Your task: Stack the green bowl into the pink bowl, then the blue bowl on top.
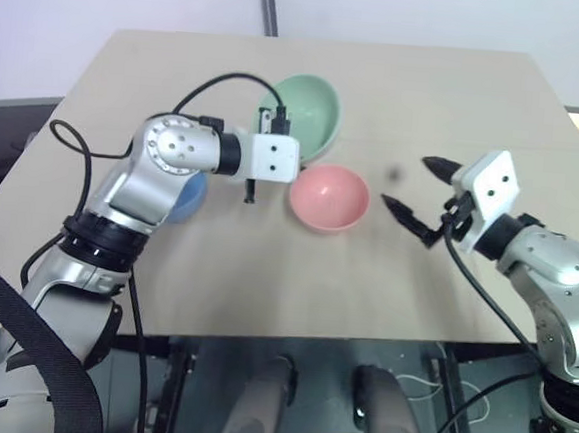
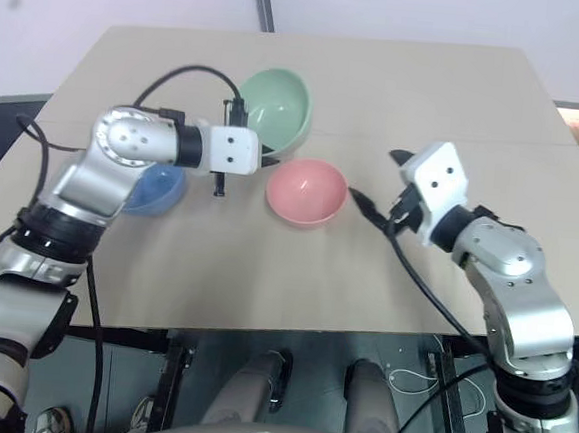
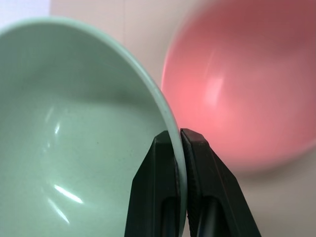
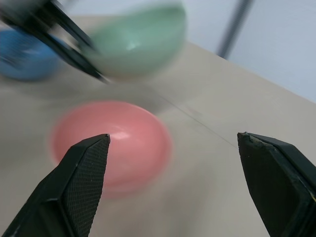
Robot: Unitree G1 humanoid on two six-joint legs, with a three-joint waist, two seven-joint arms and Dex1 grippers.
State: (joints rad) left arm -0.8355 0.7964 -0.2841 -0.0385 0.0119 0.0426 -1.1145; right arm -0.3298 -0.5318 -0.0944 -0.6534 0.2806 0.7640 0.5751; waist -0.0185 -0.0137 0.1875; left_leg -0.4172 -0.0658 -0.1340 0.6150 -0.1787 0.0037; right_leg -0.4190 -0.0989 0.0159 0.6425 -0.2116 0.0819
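Right gripper [image 1: 412,191] fingers stand wide apart, empty, beside the pink bowl [image 1: 328,197]. Left gripper [image 3: 178,143] fingers pinch the rim of the green bowl [image 1: 305,111], tilted beyond the pink bowl. Blue bowl [image 2: 153,188] sits behind the left arm.

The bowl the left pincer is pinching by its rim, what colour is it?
Pale mint green. The green bowl shows best in the left wrist view, its rim clamped in the left pincer.
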